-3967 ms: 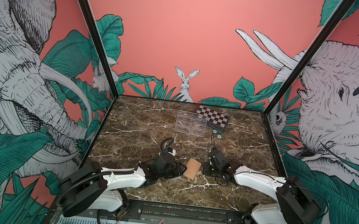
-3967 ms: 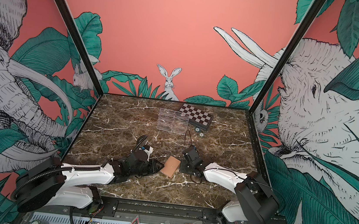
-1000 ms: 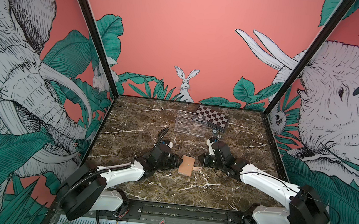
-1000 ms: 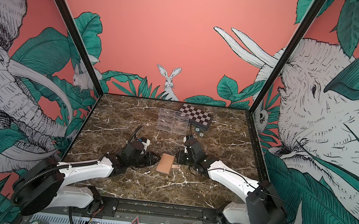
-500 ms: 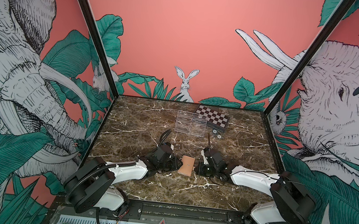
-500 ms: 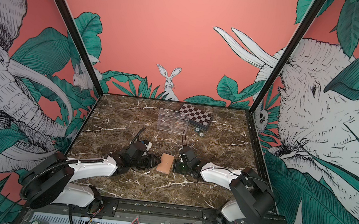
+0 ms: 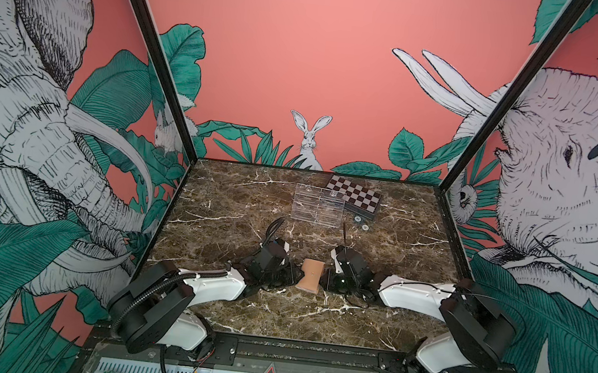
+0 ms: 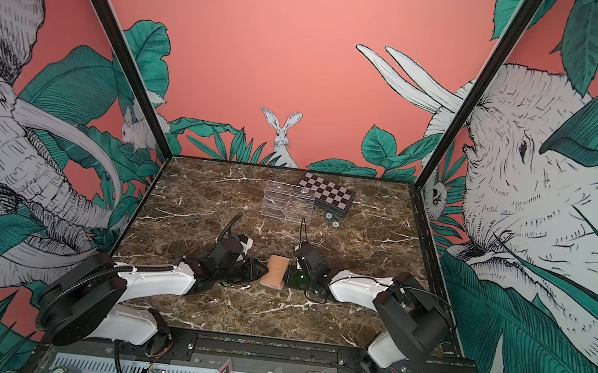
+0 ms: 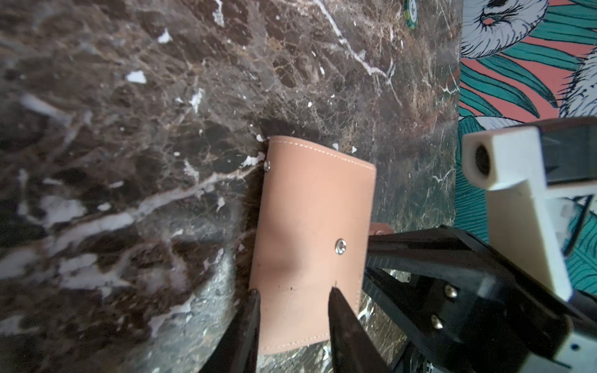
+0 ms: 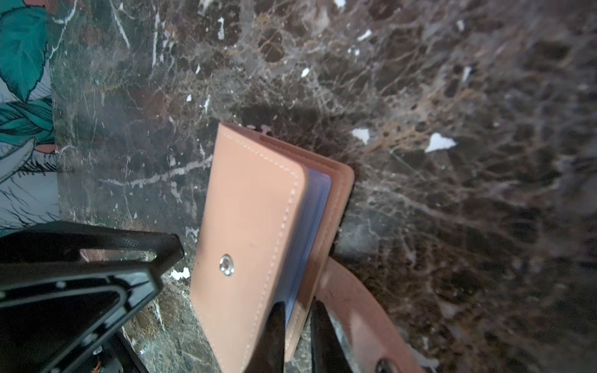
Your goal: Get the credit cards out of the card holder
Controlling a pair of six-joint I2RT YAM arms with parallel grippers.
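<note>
Card holder (image 9: 310,210) upright on worktop (image 7: 276,317) btwn arms; left fingers (image 9: 245,329) part open astride it near spine, right fingers (image 10: 271,339) nearly shut round back cover (image 10: 342,181), grip unclear. Risk: tugging cover w/ sleeves (image 10: 318,193) drags holder loose, cards stay in.

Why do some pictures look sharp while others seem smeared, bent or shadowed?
Both top views are sharp, but the black frame posts splay outward, bent by the lens. In the left wrist view the card holder is crisp while the table smears toward one edge. In the right wrist view much of the table blurs, and a dark shadow lies beside the card holder.
</note>
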